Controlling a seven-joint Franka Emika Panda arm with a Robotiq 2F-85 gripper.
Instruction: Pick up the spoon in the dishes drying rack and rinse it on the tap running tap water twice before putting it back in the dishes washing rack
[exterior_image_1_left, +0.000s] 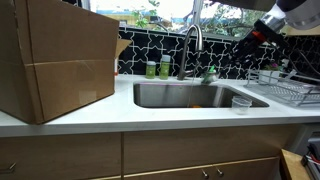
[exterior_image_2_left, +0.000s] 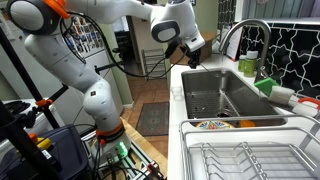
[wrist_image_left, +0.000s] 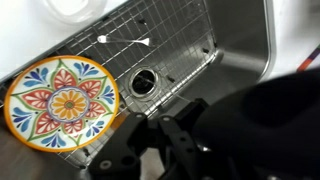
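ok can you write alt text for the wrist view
Looking down into a steel sink: a colourful patterned plate lies on the wire grid beside the drain, with a small shiny utensil farther up the grid. The dark, blurred tool, shut, fills the lower right.

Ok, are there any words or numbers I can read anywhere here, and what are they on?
No text can be read.
The green bottles: labels too small and blurred.
The cardboard box: the sides in view are plain.
The plate: a painted pattern only, no letters.

exterior: front-on, sink (exterior_image_1_left: 160, 96) | exterior: from rack (exterior_image_2_left: 250, 165) end | wrist: close above shared sink
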